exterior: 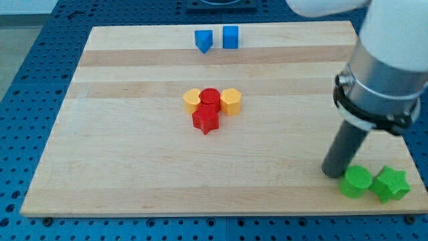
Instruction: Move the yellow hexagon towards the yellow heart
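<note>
The yellow hexagon (pixel 231 101) sits near the board's middle, touching the right side of a red cylinder (pixel 210 97). The yellow heart (pixel 192 100) touches the cylinder's left side. A red star (pixel 206 120) lies just below the cylinder. My tip (pixel 332 172) is at the view's lower right, far to the right of and below this cluster, right beside a green cylinder (pixel 356 181).
A green star (pixel 391 184) lies to the right of the green cylinder near the board's lower right corner. A blue triangle-like block (pixel 203 41) and a blue cube (pixel 231 37) sit at the board's top edge. The arm's body (pixel 384 73) looms over the right side.
</note>
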